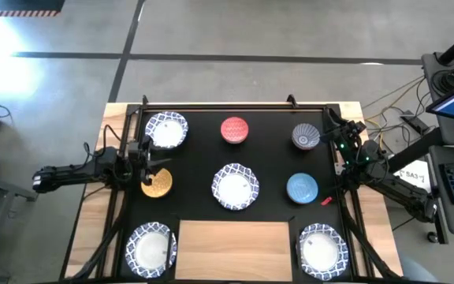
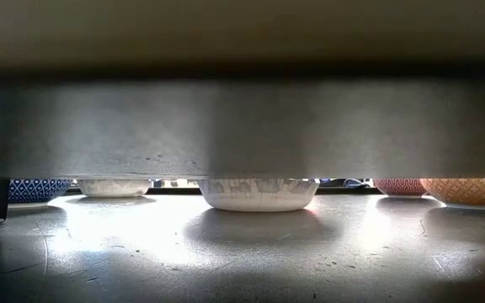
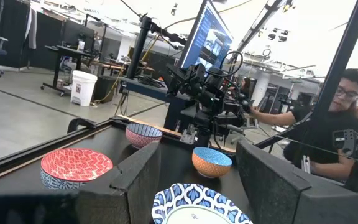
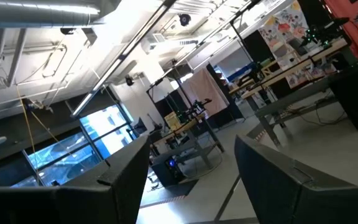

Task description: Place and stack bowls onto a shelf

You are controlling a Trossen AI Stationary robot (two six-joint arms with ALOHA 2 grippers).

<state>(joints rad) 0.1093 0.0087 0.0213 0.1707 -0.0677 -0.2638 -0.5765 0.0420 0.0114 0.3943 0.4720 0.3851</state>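
Note:
Several bowls rest on their bases on the black mat [image 1: 203,158]. White ones with blue rims sit at the far left [image 1: 166,130], centre [image 1: 236,187], near left [image 1: 151,248] and near right [image 1: 320,247]. The small ones are red [image 1: 235,130], blue-grey patterned [image 1: 305,136], yellow-gold [image 1: 158,183] and plain blue [image 1: 302,188]. The light-wood shelf [image 1: 235,250] lies at the near edge, bare. My left gripper [image 1: 146,155] hovers open between the far-left white bowl and the gold bowl, facing the centre bowl [image 3: 197,208]. My right gripper [image 1: 335,131] is open beside the patterned bowl, and its fingers [image 4: 129,180] tilt upward.
A black frame rail [image 1: 235,105] borders the mat. The low view looks under the shelf [image 2: 242,126] at the centre bowl [image 2: 258,192] and others. A person [image 3: 328,124] sits beyond the table's right side near monitors and cables. A small red object [image 1: 326,200] lies by the blue bowl.

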